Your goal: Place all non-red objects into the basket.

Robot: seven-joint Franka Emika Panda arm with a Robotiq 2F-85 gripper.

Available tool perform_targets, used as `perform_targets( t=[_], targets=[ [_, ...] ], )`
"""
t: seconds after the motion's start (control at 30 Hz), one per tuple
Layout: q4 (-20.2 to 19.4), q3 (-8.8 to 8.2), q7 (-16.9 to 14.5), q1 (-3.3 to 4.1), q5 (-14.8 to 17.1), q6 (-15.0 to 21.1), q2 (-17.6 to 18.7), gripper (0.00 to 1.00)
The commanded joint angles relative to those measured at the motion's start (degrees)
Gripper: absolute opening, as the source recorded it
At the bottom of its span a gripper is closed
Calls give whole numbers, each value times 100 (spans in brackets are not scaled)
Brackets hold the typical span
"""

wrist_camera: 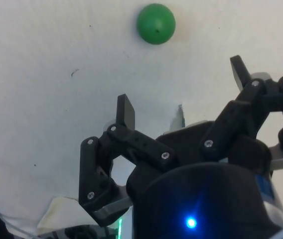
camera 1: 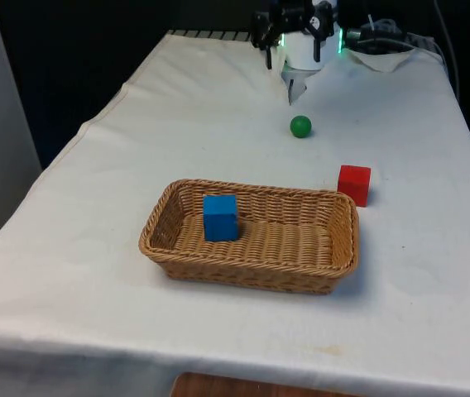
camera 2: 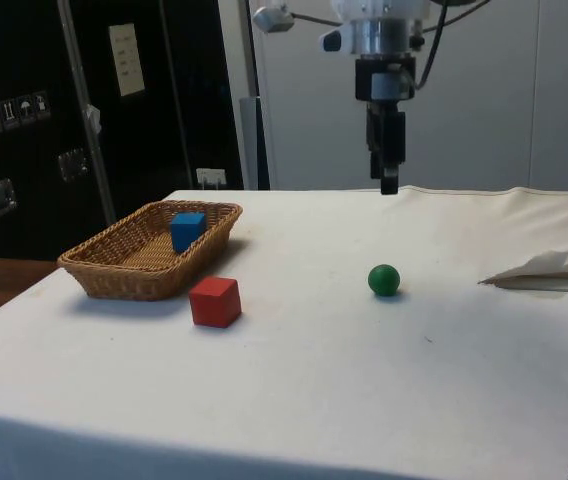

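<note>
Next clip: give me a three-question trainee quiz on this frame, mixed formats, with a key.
1. True or false: the blue cube lies inside the woven wicker basket.
2. Which non-red item is outside the basket? A) green ball B) yellow cup C) blue cube
3. Fill in: the red cube sits on the white cloth beside the basket's ____ side, in the front view.

Key:
1. True.
2. A: the small green ball rests on the cloth, below and apart from the open, empty claw.
3. Right.
</note>
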Motion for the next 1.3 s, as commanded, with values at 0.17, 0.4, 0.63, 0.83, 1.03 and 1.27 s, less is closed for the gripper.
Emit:
perform_targets(
  t=[0.17, 0.4, 0.63, 0.83, 1.03, 1.27],
  targets=[
    [-315, -74, -52, -34, -34, 430, 6, 100],
    [-533, -138, -126, 57, 63, 974, 252, 100],
    [-556, -80, -160, 160, 258, 1438, 688, 100],
    [-567, 0, -223, 183, 424, 1770, 985, 100],
    [-602, 34, -235, 189, 476, 2000, 1163, 100],
    [-625, 132, -201, 178, 521, 2194, 1341, 100]
  ],
)
